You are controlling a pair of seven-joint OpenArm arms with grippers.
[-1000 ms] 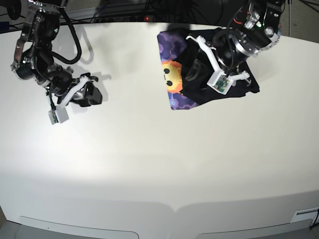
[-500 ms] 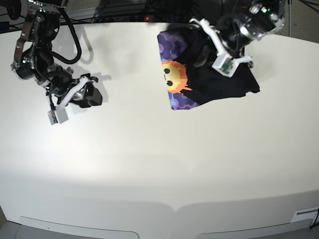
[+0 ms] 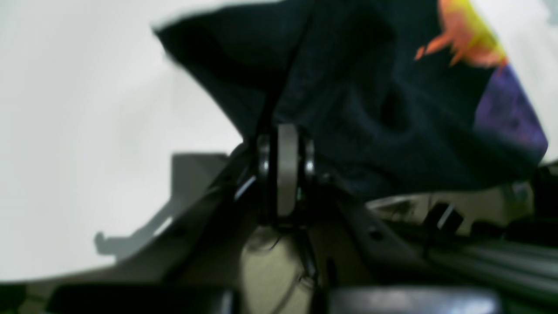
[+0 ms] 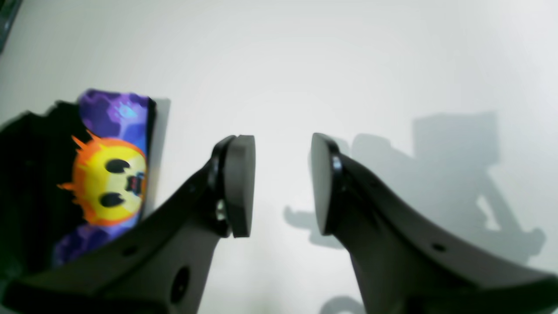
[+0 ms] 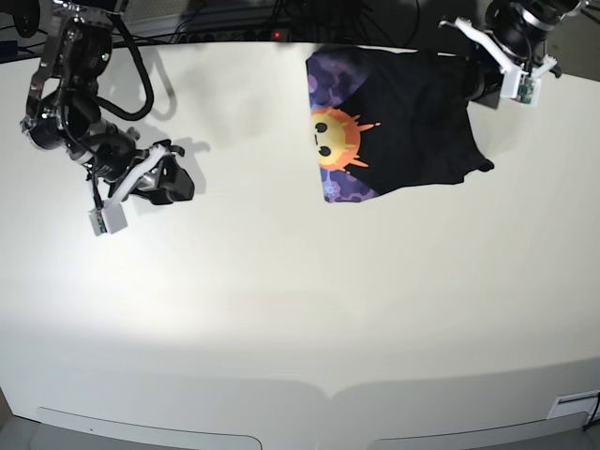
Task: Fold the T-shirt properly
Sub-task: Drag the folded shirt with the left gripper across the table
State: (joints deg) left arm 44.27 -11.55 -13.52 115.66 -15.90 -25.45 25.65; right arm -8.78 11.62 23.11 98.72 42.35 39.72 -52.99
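Note:
The black T-shirt (image 5: 412,122) lies bunched at the far right of the white table (image 5: 300,309). Its orange-yellow sun print (image 5: 336,134) on purple faces up at the shirt's left side. My left gripper (image 5: 478,86) is at the shirt's far right corner, near the table's back edge. In the left wrist view it (image 3: 285,144) is shut on a fold of the black cloth (image 3: 370,87). My right gripper (image 5: 173,180) hovers over bare table at the far left, well apart from the shirt. In the right wrist view it (image 4: 282,183) is open and empty, with the sun print (image 4: 109,181) at its left.
Dark cables and equipment (image 5: 281,19) run behind the table's back edge. Metal frame rails (image 3: 479,257) show past that edge in the left wrist view. A small white fitting (image 5: 574,408) sits at the front right corner.
My left gripper has moved back and to the right, toward the table's far corner, drawing the black cloth with it. More of the sun print now shows. The right arm has not moved.

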